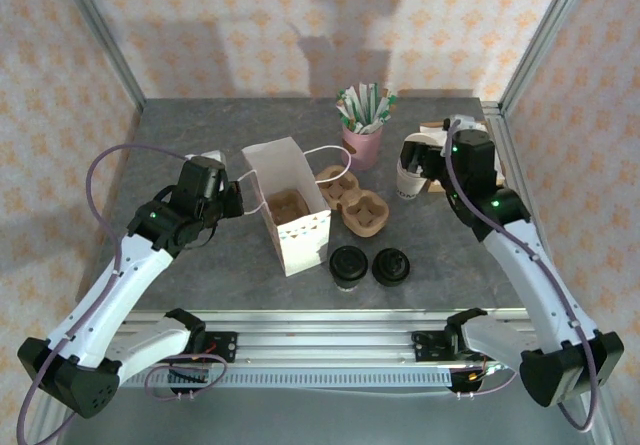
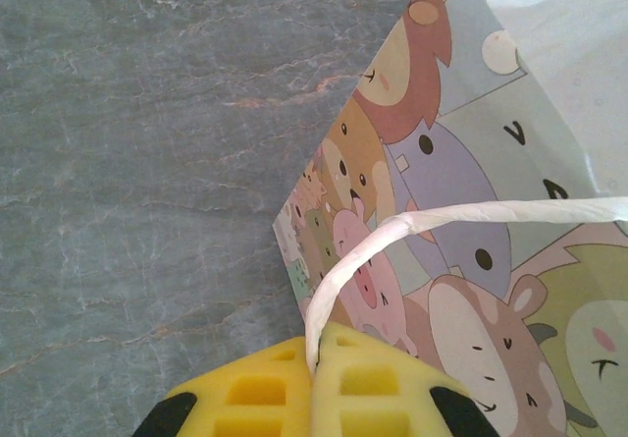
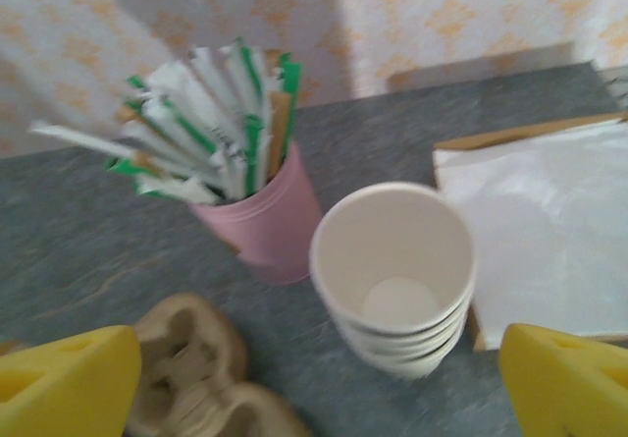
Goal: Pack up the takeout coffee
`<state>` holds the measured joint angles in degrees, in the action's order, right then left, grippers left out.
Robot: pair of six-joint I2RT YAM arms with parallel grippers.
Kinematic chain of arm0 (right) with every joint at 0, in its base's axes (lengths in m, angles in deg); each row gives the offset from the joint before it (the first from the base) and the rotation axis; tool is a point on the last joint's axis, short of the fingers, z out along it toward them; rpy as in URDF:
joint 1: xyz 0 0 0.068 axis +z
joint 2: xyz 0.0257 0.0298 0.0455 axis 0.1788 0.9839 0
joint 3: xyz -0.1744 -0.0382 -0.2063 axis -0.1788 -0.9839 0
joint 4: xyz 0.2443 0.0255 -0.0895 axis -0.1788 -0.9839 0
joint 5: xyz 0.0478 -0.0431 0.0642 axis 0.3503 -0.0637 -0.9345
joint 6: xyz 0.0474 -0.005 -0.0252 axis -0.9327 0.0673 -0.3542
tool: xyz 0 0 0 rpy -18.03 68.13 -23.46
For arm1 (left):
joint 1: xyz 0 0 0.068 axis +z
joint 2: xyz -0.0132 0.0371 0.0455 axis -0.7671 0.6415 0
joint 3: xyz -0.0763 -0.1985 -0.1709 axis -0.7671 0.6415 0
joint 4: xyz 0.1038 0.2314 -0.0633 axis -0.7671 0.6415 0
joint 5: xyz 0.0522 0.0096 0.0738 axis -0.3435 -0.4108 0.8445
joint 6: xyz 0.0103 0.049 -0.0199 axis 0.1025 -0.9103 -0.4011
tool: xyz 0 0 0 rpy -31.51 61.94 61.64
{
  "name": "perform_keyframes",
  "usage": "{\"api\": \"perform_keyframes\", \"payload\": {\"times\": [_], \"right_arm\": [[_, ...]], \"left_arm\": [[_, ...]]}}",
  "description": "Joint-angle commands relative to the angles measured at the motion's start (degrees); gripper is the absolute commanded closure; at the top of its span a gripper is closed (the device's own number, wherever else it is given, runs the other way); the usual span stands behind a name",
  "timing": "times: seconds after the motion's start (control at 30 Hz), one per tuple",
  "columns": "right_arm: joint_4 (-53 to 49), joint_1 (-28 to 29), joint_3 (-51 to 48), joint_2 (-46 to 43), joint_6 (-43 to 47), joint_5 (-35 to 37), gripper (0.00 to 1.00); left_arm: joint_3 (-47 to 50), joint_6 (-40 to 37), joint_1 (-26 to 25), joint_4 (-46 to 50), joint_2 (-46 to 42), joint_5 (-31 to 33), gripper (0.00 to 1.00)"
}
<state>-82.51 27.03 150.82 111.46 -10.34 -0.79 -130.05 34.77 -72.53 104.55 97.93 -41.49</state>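
On the bench [image 1: 200,130], seen from above, a white paper bag [image 1: 297,227] stands open near the middle. The left gripper [image 1: 233,203] holds it by its left side. Something brown lies inside, though I cannot tell what. The takeout coffee [image 1: 347,263] stands outside the bag, just beside its near right corner, with a loose black lid [image 1: 390,266] next to it. A cardboard cup carrier [image 1: 357,207] lies right of the bag. The right gripper [image 1: 420,160] hovers at the far right over a stack of lidless cups [image 1: 408,185], well apart from the coffee.

At the left wrist, the yellow fingers [image 2: 368,388] are pressed together on the bag's white twisted handle [image 2: 392,226], with the cartoon-printed side of the bag behind.

At the right wrist, the right gripper's fingers [image 3: 69,383] are spread wide and grip nothing. The cup stack sits below them, beside a pink cup of sachets [image 3: 260,226] and some napkins [image 3: 540,221].

The bag looks ready, but the packing itself is not yet done: the coffee must be picked up and set inside.
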Motion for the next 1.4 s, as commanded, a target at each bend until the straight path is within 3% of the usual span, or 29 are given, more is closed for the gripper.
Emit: {"api": "perform_keyframes", "payload": {"times": [0.0, 0.13, 0.33, 0.6, 0.77, 1.37], "right_arm": [[-15.3, 0.6, 2.9, -1.0, -1.5, -9.6, 0.1], [-20.9, 6.7, 2.9, -3.7, -1.1, -10.3, 0.14], [-26.4, 22.7, 0.2, -5.0, -1.2, -4.6, 0.15], [-23.7, 37.8, -5.1, -3.7, -3.9, -1.4, 0.16], [-21.2, 40.3, -7.1, -2.0, -6.2, -1.1, 0.14], [-14.5, 41.1, -10.7, 6.2, -7.0, 0.0, 0.14]], "left_arm": [[-2.1, 0.2, 0.4, -0.3, 0.1, -0.1, 1.0], [-2.5, 0.3, 0.4, -0.2, 0.1, -0.1, 1.0], [-3.2, 0.5, 0.4, 0.3, 0.2, 0.7, 1.0], [-4.3, 0.6, 0.4, 0.9, 1.4, 2.3, 1.0], [-4.8, 0.7, 0.5, 0.6, 2.2, 2.9, 1.0], [-5.2, 1.0, 0.5, 0.7, 2.9, 2.5, 1.0]]}}
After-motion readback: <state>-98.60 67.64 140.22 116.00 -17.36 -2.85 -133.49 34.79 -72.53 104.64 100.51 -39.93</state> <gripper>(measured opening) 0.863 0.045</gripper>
